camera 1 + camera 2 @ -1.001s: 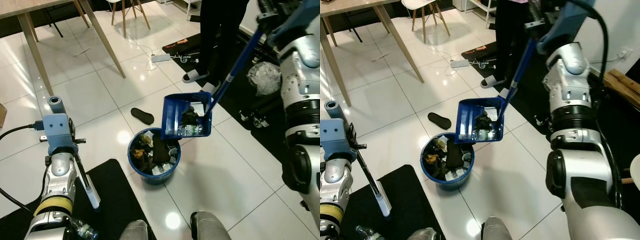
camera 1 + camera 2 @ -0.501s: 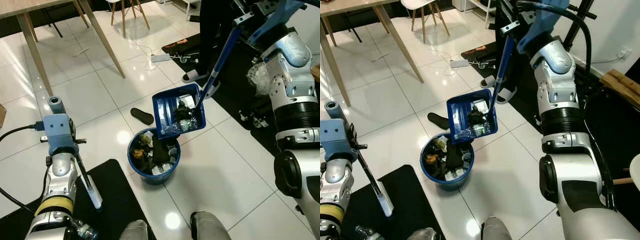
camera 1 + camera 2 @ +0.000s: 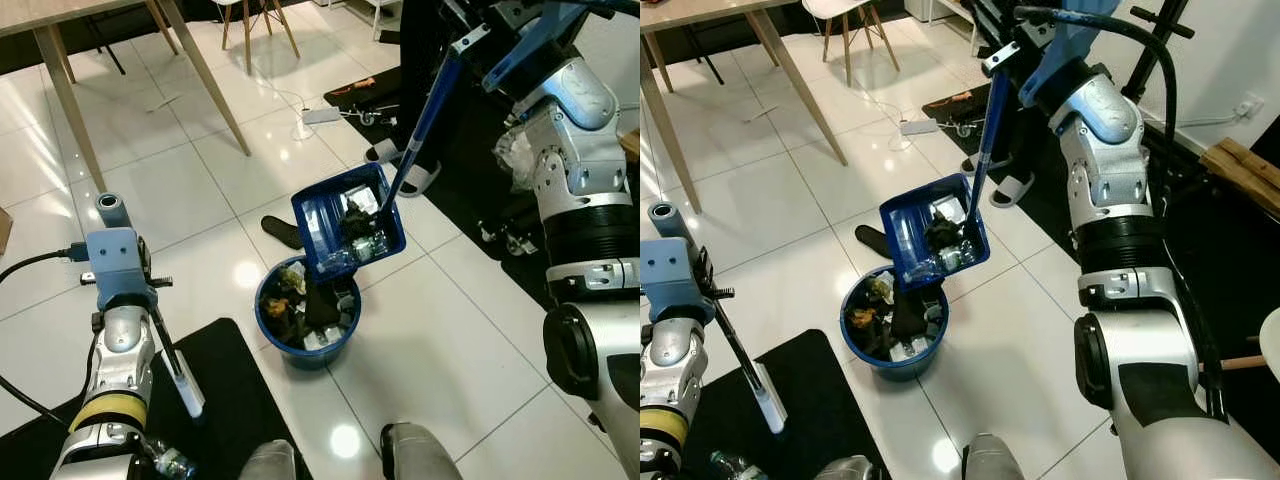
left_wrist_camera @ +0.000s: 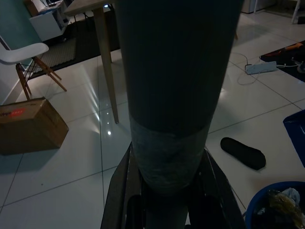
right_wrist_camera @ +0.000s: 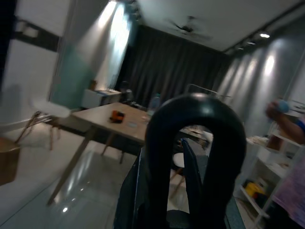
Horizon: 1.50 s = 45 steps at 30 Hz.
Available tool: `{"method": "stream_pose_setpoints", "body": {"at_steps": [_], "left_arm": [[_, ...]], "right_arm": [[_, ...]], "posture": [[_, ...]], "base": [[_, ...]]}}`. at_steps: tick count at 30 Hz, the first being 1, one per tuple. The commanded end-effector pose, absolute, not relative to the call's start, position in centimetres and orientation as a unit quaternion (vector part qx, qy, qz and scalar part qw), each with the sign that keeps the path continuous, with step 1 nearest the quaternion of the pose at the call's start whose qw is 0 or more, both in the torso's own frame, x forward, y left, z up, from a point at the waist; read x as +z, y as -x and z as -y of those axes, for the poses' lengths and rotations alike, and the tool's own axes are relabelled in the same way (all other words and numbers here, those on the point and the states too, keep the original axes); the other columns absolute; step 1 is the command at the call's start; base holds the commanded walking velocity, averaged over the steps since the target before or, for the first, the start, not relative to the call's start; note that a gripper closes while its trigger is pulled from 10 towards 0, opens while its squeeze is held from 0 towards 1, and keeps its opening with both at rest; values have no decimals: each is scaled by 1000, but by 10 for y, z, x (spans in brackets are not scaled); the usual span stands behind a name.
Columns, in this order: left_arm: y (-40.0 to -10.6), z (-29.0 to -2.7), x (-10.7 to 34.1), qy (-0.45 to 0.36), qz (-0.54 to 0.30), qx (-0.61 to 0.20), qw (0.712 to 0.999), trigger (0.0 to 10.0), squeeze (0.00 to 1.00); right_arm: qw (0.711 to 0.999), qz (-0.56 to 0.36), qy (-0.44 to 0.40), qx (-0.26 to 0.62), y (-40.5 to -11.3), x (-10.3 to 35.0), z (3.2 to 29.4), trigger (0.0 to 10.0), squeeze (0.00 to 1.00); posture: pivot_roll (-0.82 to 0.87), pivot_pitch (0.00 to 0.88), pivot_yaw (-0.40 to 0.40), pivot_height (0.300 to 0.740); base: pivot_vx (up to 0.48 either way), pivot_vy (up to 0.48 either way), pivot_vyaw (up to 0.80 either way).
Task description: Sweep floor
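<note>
Over the last second the right arm has swung the blue dustpan [image 3: 349, 223] in from the robot's right and tipped it steeper, so it now hangs mostly beyond the blue bin [image 3: 306, 314], lower lip just above the rim. The rubbish in the pan, dark scraps and clear wrappers, is still bunched on the right near the handle. I judge this to be the emptying step, barely begun: more tilt should drop the load into the bin, which is already heaped, so spill over the rim is the risk.

The right claw [image 5: 188, 143] is raised high, well above and beyond the pan, closed on the looped top of the pan's long blue handle [image 3: 425, 113]. The left claw [image 4: 169, 191] is low at the robot's left, well apart from the bin, clamped around the grey broom handle [image 4: 174, 76], whose foot rests on a black mat [image 3: 220, 400].

The floor [image 3: 160, 190] is glossy white tile. Beyond the bin lies a black slipper [image 3: 282, 231]; farther off stand a wooden counter's legs [image 3: 215, 80] and a person's slippered feet [image 3: 400, 150].
</note>
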<state>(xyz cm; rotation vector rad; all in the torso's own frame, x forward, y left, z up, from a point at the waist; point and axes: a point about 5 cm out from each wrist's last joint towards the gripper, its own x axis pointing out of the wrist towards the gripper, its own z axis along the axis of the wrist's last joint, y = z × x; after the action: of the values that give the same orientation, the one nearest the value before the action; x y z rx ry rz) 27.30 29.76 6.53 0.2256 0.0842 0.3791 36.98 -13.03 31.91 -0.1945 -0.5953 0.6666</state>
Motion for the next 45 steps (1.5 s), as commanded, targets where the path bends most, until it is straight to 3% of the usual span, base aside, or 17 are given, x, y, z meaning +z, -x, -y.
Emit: {"method": "stream_pose_setpoints", "body": {"at_steps": [1, 27, 30, 45], "left_arm": [[-275, -297, 69, -112, -30, 192, 975, 10000, 0], [-276, -294, 68, -109, -30, 191, 975, 10000, 0], [-277, -294, 68, -109, -30, 189, 975, 10000, 0], [-277, -292, 68, -109, -31, 184, 976, 10000, 0]], "right_arm": [[881, 312, 98, 342, -362, 328, 124, 10000, 0], [825, 317, 162, 439, -342, 320, 86, 10000, 0], [806, 317, 198, 460, -337, 317, 76, 10000, 0], [771, 316, 263, 487, -329, 310, 63, 10000, 0]], "posture": [[15, 0, -1, 740], [14, 0, -2, 740], [11, 0, 1, 740], [9, 0, 6, 740]], "base": [[0, 0, 0], [0, 0, 0], [0, 0, 0], [0, 0, 0]]}}
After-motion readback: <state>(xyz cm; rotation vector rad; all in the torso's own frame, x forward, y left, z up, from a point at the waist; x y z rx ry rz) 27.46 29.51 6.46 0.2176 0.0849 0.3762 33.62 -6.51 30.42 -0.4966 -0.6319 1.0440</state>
